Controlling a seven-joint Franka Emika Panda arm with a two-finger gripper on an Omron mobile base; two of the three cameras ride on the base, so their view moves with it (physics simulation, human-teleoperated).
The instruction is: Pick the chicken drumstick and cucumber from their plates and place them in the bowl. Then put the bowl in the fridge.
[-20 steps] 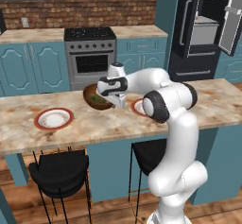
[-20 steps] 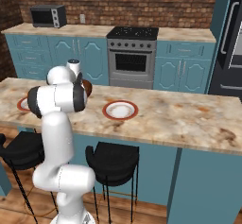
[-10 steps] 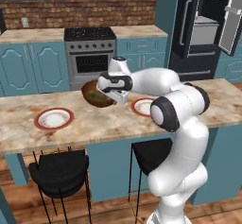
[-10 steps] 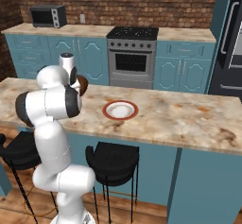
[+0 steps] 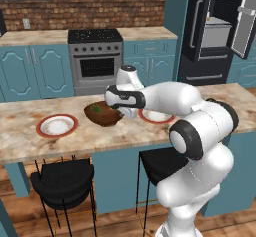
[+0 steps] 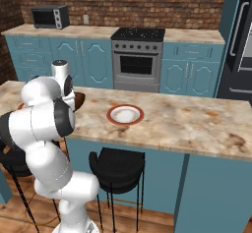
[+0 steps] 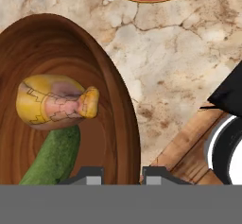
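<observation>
gripper [image 7: 122,173] clamped on the bowl [image 7: 61,53] rim, chicken drumstick [image 7: 56,102] and cucumber [image 7: 54,157] inside; lift level, slowly, then carry toward the fridge [image 5: 212,28].

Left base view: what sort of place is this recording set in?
A home kitchen, rendered rather than real. A steel oven stands between teal cabinets under a brick wall, a black fridge stands open at the right, and a marble-look island counter with stools carries the plates and bowl.

The white arm bends forward and leftward at the elbow, its pincer [image 7: 122,173] pointing down, jaws nearly together.
</observation>
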